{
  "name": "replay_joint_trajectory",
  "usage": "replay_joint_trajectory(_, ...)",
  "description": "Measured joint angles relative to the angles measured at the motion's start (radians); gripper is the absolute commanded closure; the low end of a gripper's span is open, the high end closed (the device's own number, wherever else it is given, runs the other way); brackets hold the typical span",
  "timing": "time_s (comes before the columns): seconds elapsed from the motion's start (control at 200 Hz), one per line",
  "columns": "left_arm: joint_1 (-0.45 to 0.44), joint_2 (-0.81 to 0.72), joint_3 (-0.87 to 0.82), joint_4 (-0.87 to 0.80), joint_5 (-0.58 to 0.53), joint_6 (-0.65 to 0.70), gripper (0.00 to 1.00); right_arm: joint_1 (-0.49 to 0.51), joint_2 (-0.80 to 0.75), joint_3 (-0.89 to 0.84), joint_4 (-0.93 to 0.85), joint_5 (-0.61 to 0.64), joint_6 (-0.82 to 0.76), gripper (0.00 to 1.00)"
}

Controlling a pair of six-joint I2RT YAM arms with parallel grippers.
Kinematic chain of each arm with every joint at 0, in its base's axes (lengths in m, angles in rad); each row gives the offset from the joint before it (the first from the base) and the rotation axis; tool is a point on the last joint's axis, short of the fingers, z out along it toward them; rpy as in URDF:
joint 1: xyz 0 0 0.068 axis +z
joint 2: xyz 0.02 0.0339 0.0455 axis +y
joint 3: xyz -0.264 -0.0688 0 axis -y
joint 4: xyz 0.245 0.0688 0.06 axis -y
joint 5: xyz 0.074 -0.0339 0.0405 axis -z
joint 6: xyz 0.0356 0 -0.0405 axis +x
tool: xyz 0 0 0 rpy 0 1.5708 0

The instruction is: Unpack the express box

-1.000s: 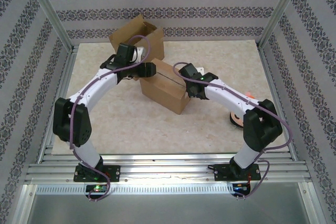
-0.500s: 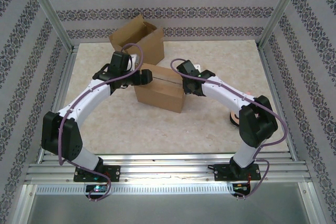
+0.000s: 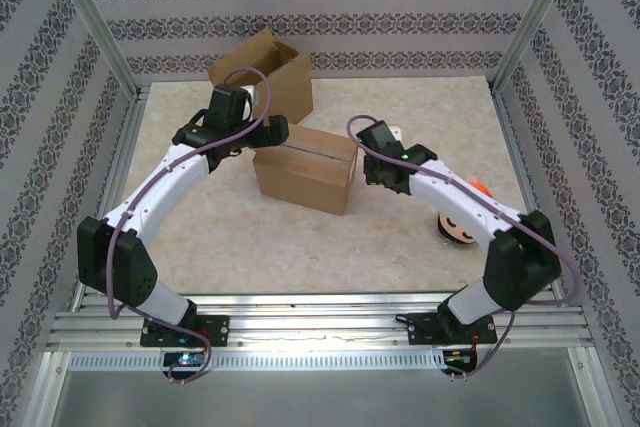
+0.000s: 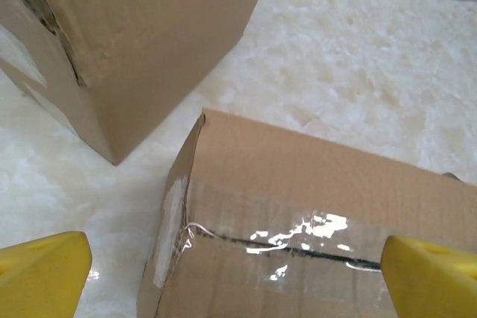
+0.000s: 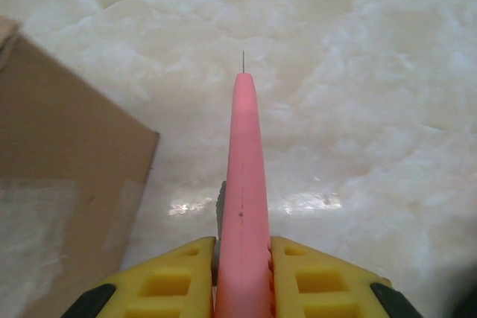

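Observation:
The express box (image 3: pixel 305 167), brown cardboard with clear tape along its top seam, lies mid-table. A dark slit runs along that tape (image 4: pixel 298 243). My left gripper (image 3: pixel 278 131) hovers at the box's left end, open wide. Its yellow fingertips (image 4: pixel 41 277) stand well apart over the box top (image 4: pixel 328 184) with nothing between them. My right gripper (image 3: pixel 385 137) is just off the box's right end, shut on a pink cutter (image 5: pixel 244 184) whose thin tip points out over bare table. The box's corner (image 5: pixel 59 154) lies to the cutter's left.
A second, open cardboard box (image 3: pixel 262 72) stands at the back left, close behind the left gripper; its side is close in the left wrist view (image 4: pixel 141 27). A tape roll (image 3: pixel 458 229) and a small orange thing (image 3: pixel 478 187) lie by the right arm.
The left jaws have opened wider at the box's left end. The box has turned squarer to the table. The right gripper has stayed by the box's right end, still holding the cutter.

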State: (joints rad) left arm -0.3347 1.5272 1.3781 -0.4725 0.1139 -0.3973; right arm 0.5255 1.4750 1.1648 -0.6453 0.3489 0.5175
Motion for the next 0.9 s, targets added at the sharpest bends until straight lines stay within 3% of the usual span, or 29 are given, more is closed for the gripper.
replay_joint_trajectory(0.195,0.0,-0.008,0.006,-0.024,-0.006,0.009,0.0,-0.063,-0.253,-0.145,0.021,-0.094,0.035,1.0)
replay_joint_trajectory(0.475,0.0,0.016,0.006,0.007,0.024,0.048,0.0,-0.196,-0.714,-0.397,0.161,-0.407,0.143,1.0)
replay_joint_trajectory(0.69,0.0,0.09,0.006,0.131,0.032,0.096,0.0,-0.225,-0.753,-0.47,0.233,-0.573,0.182,1.0)
replay_joint_trajectory(0.904,0.0,0.171,-0.031,0.229,0.034,0.126,0.03,-0.225,-0.77,-0.488,0.257,-0.634,0.193,1.0)
